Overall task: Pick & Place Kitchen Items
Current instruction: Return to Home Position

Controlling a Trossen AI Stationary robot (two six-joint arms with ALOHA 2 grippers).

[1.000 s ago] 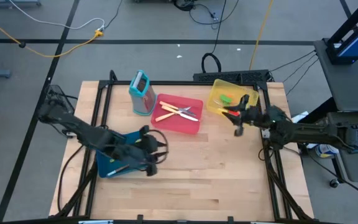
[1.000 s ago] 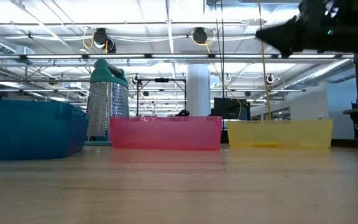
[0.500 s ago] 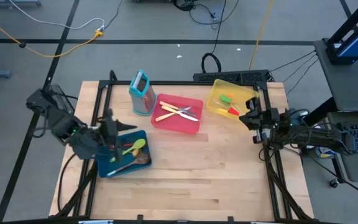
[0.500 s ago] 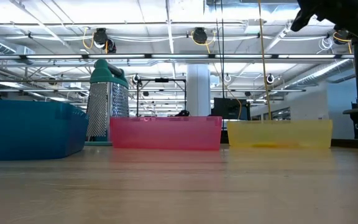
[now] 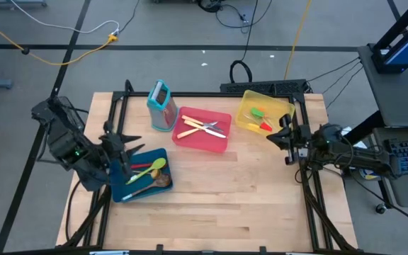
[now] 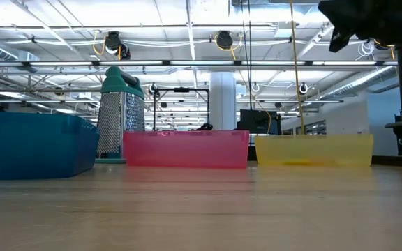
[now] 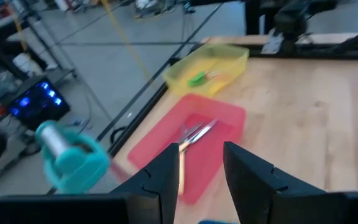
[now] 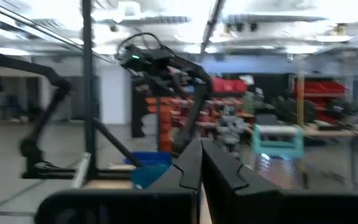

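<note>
My left gripper (image 5: 121,140) stands open above the far left corner of the blue tray (image 5: 122,190), with nothing between its fingers (image 7: 166,171). In that tray lie a green spoon (image 5: 151,168) and a wooden spoon (image 5: 156,183). The red tray (image 5: 214,142) holds cream-handled knives (image 5: 198,127). The yellow tray (image 5: 250,99) holds a green piece (image 5: 258,112) and a red-orange piece (image 5: 264,126). My right gripper (image 5: 279,135) is shut and empty, raised just beside the yellow tray's near right corner.
An upright teal box grater (image 5: 161,105) stands at the far side between the blue and red trays. Bare wooden tabletop (image 5: 218,198) stretches across the near half. Black frame rails (image 5: 310,198) run along the table's left and right sides.
My left gripper has risen and drawn back from over the blue tray's near right part toward the table's far left, turning as it went; the spoons in the tray now show. My right gripper has shut and pulled a little toward the right edge, away from the yellow tray.
</note>
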